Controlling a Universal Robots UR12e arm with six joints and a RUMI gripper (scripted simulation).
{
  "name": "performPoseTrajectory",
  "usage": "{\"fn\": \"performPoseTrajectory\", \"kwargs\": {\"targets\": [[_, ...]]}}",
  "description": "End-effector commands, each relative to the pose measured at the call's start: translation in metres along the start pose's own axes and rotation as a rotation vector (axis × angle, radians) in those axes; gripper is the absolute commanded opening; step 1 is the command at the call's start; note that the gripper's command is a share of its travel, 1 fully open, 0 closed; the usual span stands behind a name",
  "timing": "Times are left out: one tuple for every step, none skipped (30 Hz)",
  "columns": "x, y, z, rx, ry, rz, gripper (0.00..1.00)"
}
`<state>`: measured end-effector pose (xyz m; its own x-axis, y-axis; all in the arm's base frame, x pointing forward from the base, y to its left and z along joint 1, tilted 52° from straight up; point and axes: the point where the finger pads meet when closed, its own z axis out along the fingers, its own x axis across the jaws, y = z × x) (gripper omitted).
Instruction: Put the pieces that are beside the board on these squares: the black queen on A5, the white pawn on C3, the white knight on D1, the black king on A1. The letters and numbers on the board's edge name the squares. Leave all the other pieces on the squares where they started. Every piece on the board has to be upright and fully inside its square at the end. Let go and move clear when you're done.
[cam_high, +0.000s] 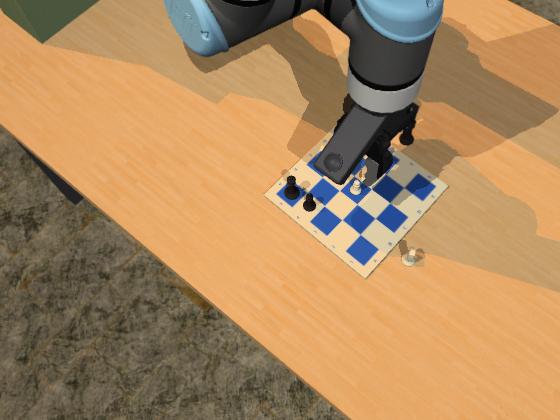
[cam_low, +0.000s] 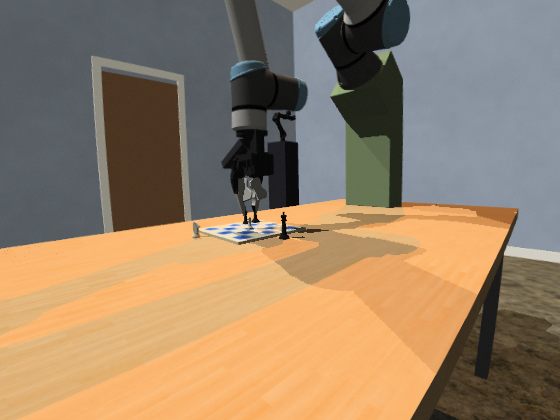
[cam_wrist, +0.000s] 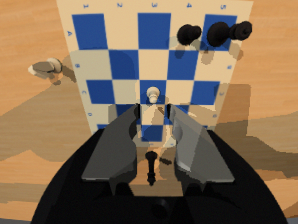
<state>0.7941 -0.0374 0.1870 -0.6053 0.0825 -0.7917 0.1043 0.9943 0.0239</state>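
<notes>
One white pawn on C3, apparently just below open gripper.

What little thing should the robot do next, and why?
Probably lift the gripper straight up, before any sideways move. Its fingers are parted with nothing between them, and the white pawn already stands upright on C3, close to the fingertips, so moving sideways while low might knock it.
</notes>
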Motion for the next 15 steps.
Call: {"fn": "performPoseTrajectory", "kwargs": {"targets": [[0.0,0.0,-0.023,0.0,0.0,0.0,0.2],[0.0,0.0,-0.029,0.0,0.0,0.0,0.2],[0.0,0.0,-0.029,0.0,0.0,0.0,0.2],[0.0,0.0,-0.029,0.0,0.0,0.0,0.2],[0.0,0.0,-0.034,0.0,0.0,0.0,0.2],[0.0,0.0,-0.039,0.0,0.0,0.0,0.2],[0.0,0.0,-0.043,0.0,0.0,0.0,0.2],[0.0,0.0,-0.047,0.0,0.0,0.0,0.2],[0.0,0.0,-0.051,0.0,0.0,0.0,0.2],[0.0,0.0,-0.054,0.0,0.0,0.0,0.2],[0.0,0.0,-0.056,0.0,0.0,0.0,0.2],[0.0,0.0,-0.058,0.0,0.0,0.0,0.2],[0.0,0.0,-0.059,0.0,0.0,0.0,0.2],[0.0,0.0,-0.06,0.0,0.0,0.0,0.2],[0.0,0.0,-0.061,0.0,0.0,0.0,0.2]]}}
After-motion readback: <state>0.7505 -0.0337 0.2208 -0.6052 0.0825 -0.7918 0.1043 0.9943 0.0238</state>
